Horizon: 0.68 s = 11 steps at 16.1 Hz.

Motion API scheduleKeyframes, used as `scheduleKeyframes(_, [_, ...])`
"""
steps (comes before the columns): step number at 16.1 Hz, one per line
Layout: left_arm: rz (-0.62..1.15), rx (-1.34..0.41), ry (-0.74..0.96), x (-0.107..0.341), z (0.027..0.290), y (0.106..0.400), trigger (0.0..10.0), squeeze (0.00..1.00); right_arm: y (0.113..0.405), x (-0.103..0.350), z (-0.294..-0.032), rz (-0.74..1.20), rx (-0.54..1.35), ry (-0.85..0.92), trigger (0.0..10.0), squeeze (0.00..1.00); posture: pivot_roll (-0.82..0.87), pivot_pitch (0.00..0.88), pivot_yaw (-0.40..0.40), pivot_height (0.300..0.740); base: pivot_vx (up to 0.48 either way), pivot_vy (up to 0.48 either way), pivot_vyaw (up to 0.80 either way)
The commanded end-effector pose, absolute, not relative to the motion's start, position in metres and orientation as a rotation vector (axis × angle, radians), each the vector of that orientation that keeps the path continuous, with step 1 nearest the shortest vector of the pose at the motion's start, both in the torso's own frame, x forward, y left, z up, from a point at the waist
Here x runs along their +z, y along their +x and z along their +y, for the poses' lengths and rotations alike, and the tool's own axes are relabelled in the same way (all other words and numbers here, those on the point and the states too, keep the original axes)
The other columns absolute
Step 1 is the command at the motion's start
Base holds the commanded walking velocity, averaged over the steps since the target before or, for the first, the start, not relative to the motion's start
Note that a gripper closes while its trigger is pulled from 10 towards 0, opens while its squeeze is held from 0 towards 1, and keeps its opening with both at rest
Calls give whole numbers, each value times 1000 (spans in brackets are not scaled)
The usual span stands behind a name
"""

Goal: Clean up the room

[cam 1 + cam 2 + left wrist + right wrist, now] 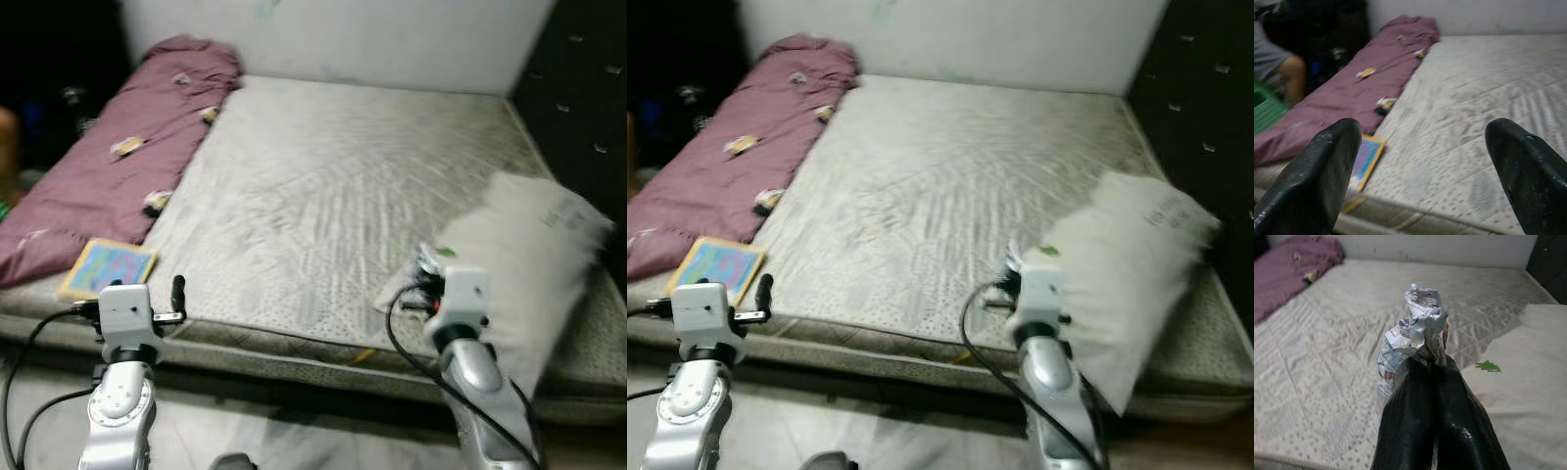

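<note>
1. We are facing a bare, quilted mattress (333, 196) from its near edge, with a pale wall behind its far edge.
2. We are holding the right gripper (1432, 363) above the near right part of the mattress, just beside a white pillow (534, 264).
3. We are keeping the right gripper's two black fingers (1410, 421) pressed together on a crumpled paper wrapper (1415, 340). The wrapper is white with red and blue print and is sticking up past the fingertips.
4. We are seeing the pillow lying at the right edge of the mattress, with a small green mark on the corner nearest the wrapper.
5. We are holding the left gripper (1425, 161) at the near left corner of the mattress, with its two fingers spread wide apart and nothing between them.
6. We are seeing a colourful flat book (108, 267) lying at that near left corner, just beyond the left gripper.
7. We are seeing a maroon blanket (127, 147) running along the left side of the mattress, from the book up to the far left corner. Small patterned patches are showing on it.
8. We are seeing part of a person (1283, 68) in the left wrist view, beyond the blanket, next to a green object (1266, 107) we cannot identify.
</note>
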<state>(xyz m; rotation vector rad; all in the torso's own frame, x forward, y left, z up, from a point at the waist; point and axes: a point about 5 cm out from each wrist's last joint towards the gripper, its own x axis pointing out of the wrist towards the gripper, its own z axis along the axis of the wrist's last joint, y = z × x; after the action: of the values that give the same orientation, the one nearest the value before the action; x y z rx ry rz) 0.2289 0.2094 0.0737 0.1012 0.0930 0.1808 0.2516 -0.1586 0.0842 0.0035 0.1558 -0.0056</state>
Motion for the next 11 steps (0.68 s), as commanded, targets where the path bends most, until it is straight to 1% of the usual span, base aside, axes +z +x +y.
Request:
scheduleKeyframes(1, [85, 165, 98, 78, 206, 234, 10000, 0, 252, 89, -162, 139, -13, 2, 10000, 0, 22, 30, 5, 740, 0, 285, -800])
scheduleKeyframes(3, [85, 163, 90, 79, 205, 236, 10000, 0, 253, 92, -163, 133, -4, -13, 10000, 0, 13, 39, -3, 740, 0, 332, 0])
scheduleKeyframes(9, [68, 137, 99, 83, 203, 239, 10000, 0, 265, 97, -170, 126, 9, -45, 10000, 0, 18, 64, -35, 740, 0, 0, 0])
scheduleKeyframes(11, [50, 116, 73, 85, 201, 241, 10000, 0, 267, 97, -170, 126, 16, -53, 10000, 0, 16, 66, -37, 740, 0, 0, 0])
